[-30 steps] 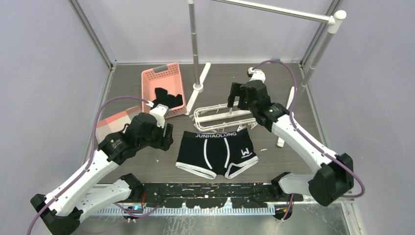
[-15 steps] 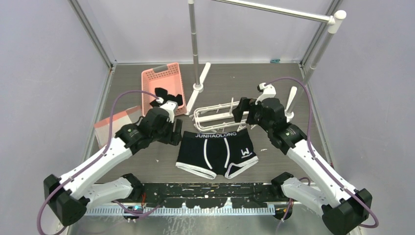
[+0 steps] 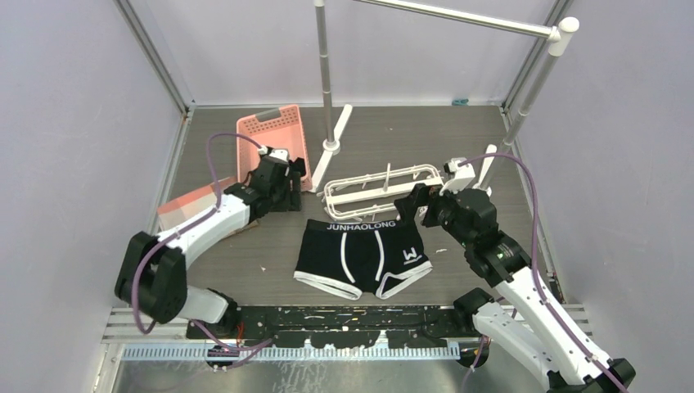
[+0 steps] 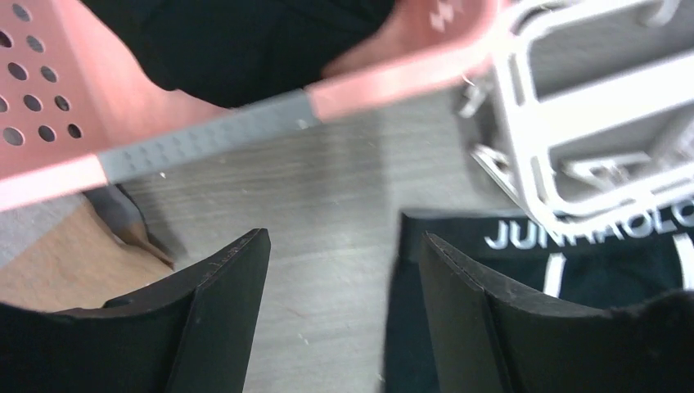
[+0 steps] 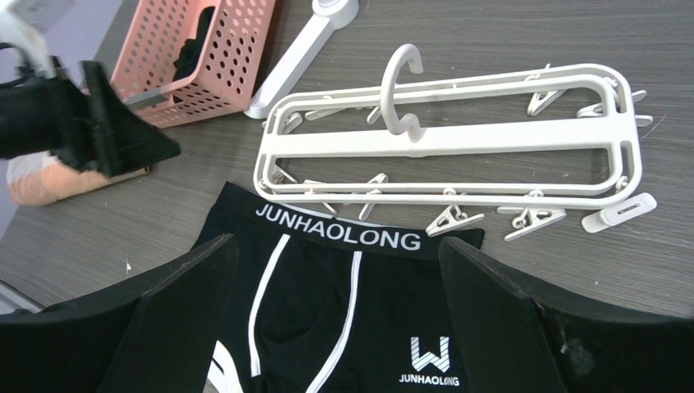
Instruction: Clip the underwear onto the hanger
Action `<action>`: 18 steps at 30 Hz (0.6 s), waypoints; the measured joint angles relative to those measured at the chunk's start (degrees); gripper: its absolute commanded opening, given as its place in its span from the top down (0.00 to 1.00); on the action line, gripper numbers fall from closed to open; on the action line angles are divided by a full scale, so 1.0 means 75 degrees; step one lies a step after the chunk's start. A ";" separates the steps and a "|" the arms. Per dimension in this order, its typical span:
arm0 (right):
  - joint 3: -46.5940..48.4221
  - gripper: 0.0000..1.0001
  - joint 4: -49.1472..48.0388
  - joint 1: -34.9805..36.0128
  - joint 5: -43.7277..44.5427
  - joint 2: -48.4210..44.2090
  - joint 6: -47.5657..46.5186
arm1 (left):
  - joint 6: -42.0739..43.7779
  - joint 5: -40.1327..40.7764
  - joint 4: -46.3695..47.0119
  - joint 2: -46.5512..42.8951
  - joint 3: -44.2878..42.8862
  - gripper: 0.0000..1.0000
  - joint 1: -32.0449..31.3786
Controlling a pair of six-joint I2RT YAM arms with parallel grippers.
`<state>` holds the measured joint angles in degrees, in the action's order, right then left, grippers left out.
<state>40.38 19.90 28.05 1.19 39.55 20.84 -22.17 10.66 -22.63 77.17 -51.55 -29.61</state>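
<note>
The underwear (image 3: 360, 254), black boxer briefs with white JUNHAOLONG lettering, lies flat on the table, waistband toward the back. The hanger (image 3: 380, 190), a white clip frame, lies flat just behind the waistband, its near clips touching it. My left gripper (image 3: 290, 195) is open and empty, low over the table between the basket and the waistband's left end; in its wrist view (image 4: 344, 246) the underwear (image 4: 524, 258) and hanger (image 4: 573, 102) lie to the right. My right gripper (image 3: 412, 209) is open and empty above the underwear (image 5: 327, 295), with the hanger (image 5: 458, 139) beyond it.
A pink basket (image 3: 274, 147) holding plain black garments (image 4: 245, 41) stands behind the left gripper. The grey rail stand's pole (image 3: 326, 82) and white foot (image 5: 303, 49) stand behind the hanger. A pink packet (image 3: 188, 205) lies at the left. A loose white piece (image 5: 618, 211) lies by the hanger's right end.
The left gripper swung back and right, ending beside the basket. The right gripper drew off the hanger toward the near right, ending over the waistband's right end. Underwear and hanger stayed put.
</note>
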 measured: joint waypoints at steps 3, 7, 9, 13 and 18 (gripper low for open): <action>-0.0029 0.01 0.0134 0.0000 -0.0006 -0.0379 -0.0035 | -0.0143 -0.0154 0.0382 0.0708 -0.0015 0.32 0.0650; -0.0044 0.01 0.0271 0.0000 -0.0012 -0.0589 -0.0058 | -0.0245 -0.0318 0.0487 0.1568 -0.0396 0.32 0.1224; -0.0073 0.01 0.0350 0.0000 0.0000 -0.0656 -0.0070 | -0.0242 -0.0303 0.0495 0.1886 -0.0734 0.31 0.1326; -0.0087 0.01 0.0504 0.0000 0.0087 -0.0734 -0.0085 | -0.0131 -0.0137 0.0484 0.2285 -0.1638 0.30 0.1396; -0.0087 0.01 0.0729 0.0000 0.0259 -0.0740 -0.0105 | -0.0090 -0.0108 0.0466 0.2602 -0.2331 0.30 0.1690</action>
<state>39.72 25.36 28.05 3.14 34.00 20.05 -22.85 9.85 -19.14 96.68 -69.04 -16.93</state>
